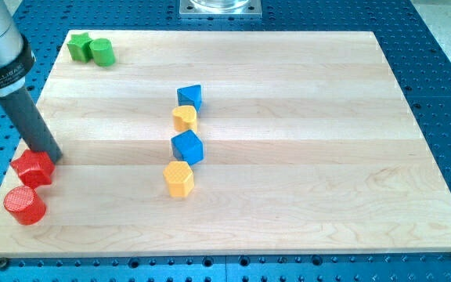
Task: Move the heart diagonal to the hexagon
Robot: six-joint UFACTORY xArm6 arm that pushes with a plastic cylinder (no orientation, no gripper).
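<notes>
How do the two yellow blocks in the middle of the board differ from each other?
The upper yellow block looks like a heart and touches the blue block above it. The lower yellow block looks like a hexagon and sits just below the blue cube. The heart appears smaller in the view and lies nearer the view's top. Both share one yellow colour and lie far from my tip.

The board point(288, 117) is pale wood with a smooth, matt finish and visible lengthwise grain bands. It rests on a blue metal table point(445, 94) with a regular grid of holes and a slight sheen. The rod point(30, 117) at the frame's left is dark and matt. The red cylinder point(25, 205), at lower left, looks like matt plastic with a finely ribbed top face. The yellow hexagon point(179, 178), lower centre, shows the same ribbed plastic top.
</notes>
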